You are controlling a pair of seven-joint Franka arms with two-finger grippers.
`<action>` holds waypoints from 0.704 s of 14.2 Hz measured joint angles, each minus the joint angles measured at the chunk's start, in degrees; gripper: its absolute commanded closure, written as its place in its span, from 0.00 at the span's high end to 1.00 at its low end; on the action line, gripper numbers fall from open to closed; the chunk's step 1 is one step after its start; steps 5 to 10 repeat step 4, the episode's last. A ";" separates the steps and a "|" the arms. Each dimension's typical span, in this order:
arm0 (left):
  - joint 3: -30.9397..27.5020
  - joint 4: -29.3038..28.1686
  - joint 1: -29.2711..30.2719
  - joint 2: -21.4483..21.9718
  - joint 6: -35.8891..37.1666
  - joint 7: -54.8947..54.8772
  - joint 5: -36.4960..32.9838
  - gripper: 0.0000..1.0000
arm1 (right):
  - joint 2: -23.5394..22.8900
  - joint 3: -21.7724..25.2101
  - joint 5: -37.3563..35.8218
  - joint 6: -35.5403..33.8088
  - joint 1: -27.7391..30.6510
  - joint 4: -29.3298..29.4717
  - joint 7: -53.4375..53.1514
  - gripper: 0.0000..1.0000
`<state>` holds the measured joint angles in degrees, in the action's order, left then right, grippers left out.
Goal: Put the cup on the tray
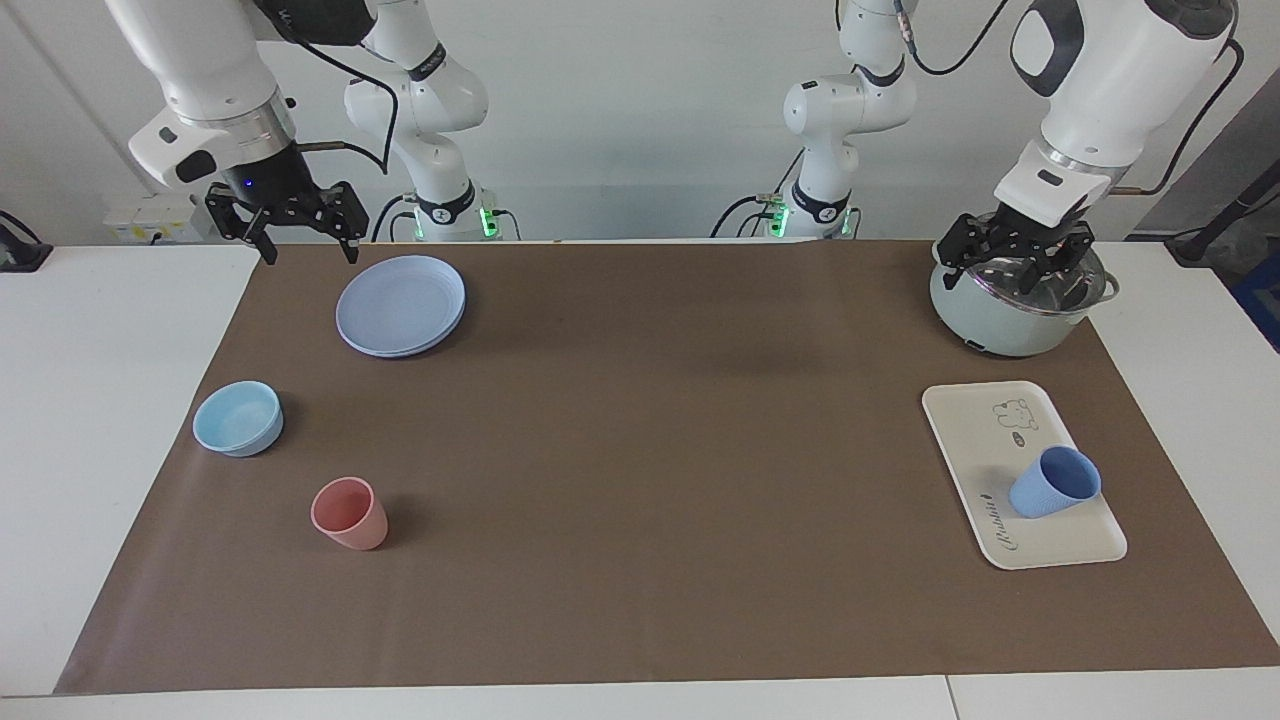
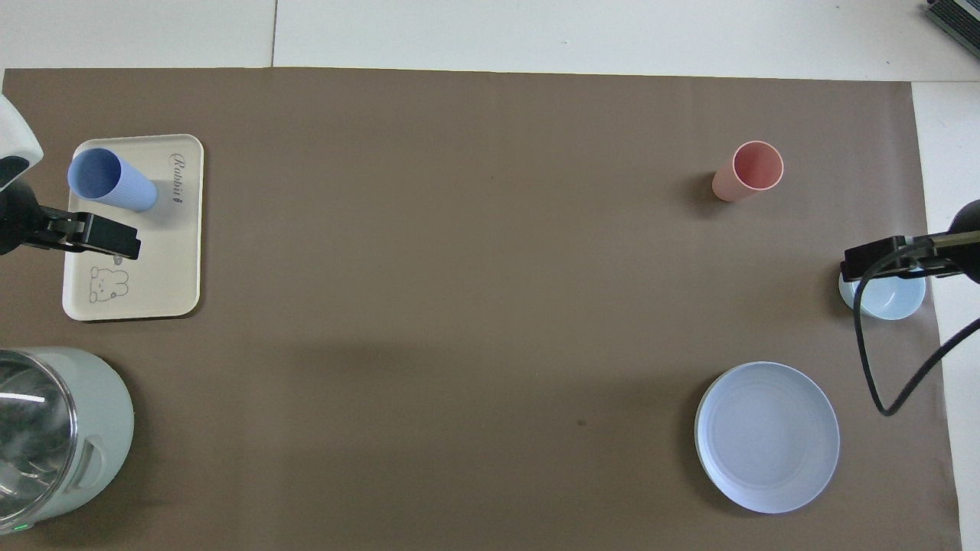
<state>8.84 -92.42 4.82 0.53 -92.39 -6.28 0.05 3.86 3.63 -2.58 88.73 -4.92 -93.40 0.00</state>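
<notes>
I noted the cup (image 1: 1055, 482) standing upright on the tray (image 1: 975, 425), on the half of the tray farther from the robots, close to the cursive lettering and well apart from the bear drawing. The tray lay flat on the brown mat (image 1: 640, 450) at the left arm's end of the table, with the pale green pot (image 1: 1010, 310) nearer to the robots than it.

The left gripper (image 1: 1012, 262) hung raised near the tray, fingers spread apart, nothing between them. The right gripper (image 1: 308, 240) hung raised over the mat near the light-blue bowl, fingers also spread wide and holding nothing. I saw both arms waiting, clear of the task items.

At the right arm's end, the light-blue bowl (image 1: 238, 418) sat farther from the robots than the plate, and the pink cup (image 1: 349, 513) stood upright farther out again
</notes>
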 measured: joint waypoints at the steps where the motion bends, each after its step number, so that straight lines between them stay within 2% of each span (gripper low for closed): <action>1: -0.01 0.21 0.00 0.26 0.29 0.01 0.17 1.00 | 0.00 0.00 0.00 -0.01 0.00 -0.01 0.02 1.00; 10: -0.02 0.40 0.00 0.85 0.83 0.04 0.28 1.00 | 0.00 0.00 0.00 -0.01 0.00 -0.03 0.02 1.00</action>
